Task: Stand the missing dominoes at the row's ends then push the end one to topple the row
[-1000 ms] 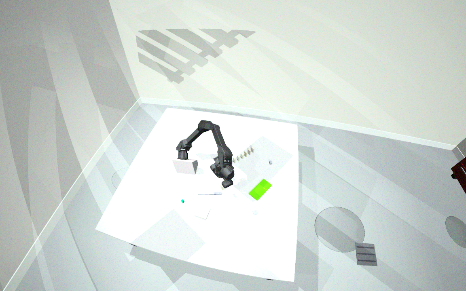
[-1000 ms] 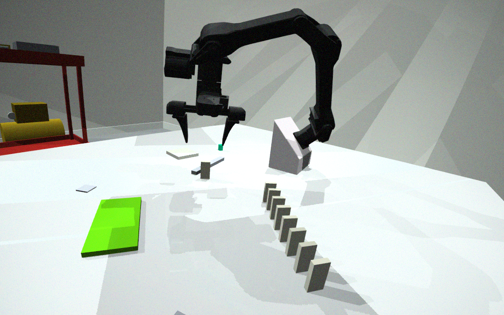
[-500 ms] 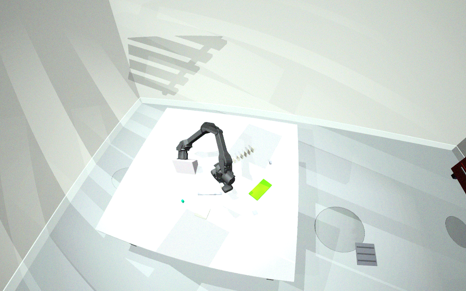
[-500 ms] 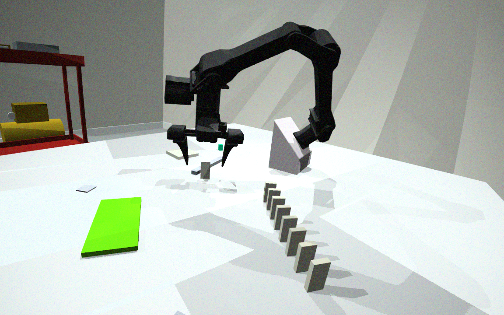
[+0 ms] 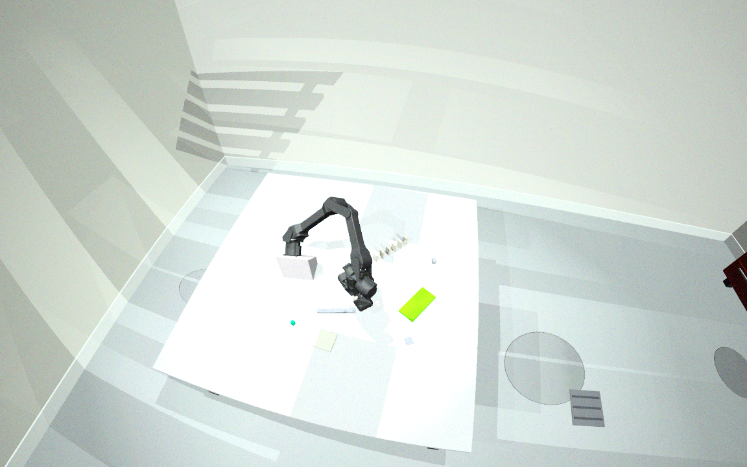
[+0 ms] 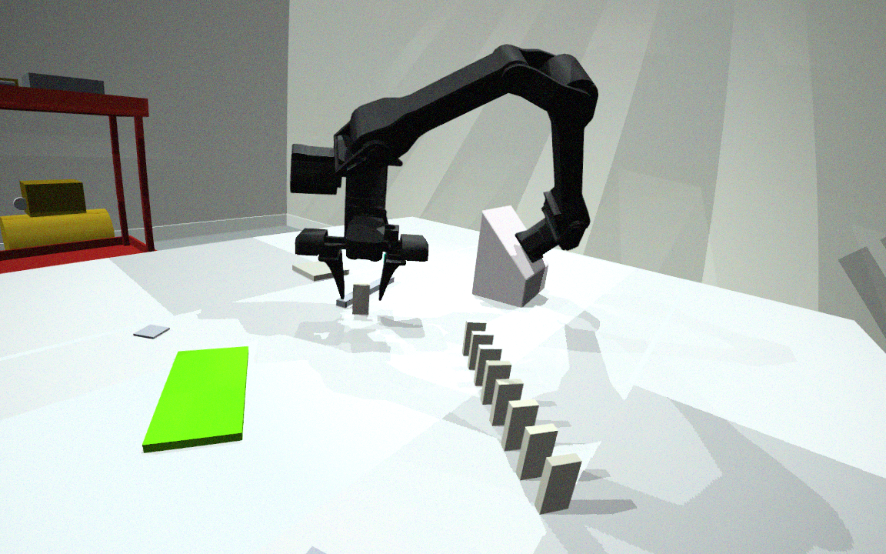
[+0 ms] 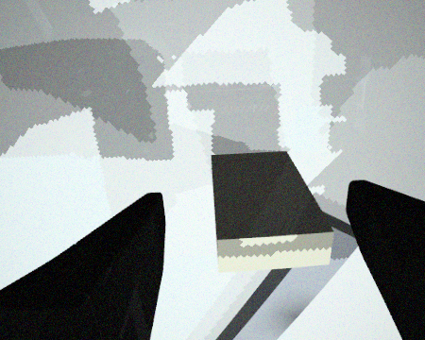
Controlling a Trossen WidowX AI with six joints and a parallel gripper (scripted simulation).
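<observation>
A single cream domino (image 6: pixel 361 292) (image 7: pixel 269 203) stands upright on the table, apart from the row. My gripper (image 6: pixel 362 300) (image 7: pixel 257 202) is partly open around it, one finger on each side, with a gap showing on both sides in the wrist view. The fingertips are down at the domino's height. In the top view the arm hides the fingers. Several dominoes stand upright in an evenly spaced row; its near end domino (image 6: pixel 559 486) and far end domino (image 6: pixel 472 340) both stand free of the gripper. None of the row lies fallen.
A grey bar (image 5: pixel 335 311) (image 7: pixel 293 307) lies just behind the single domino. A green slab (image 5: pixel 417 304) (image 6: pixel 198 395), a pale square tile (image 5: pixel 325 340), a small grey tile (image 5: pixel 408 340) (image 6: pixel 151 331) and a teal piece (image 5: pixel 292 322) lie around. A pinkish wedge block (image 5: pixel 297 266) (image 6: pixel 501 265) is by the arm's base.
</observation>
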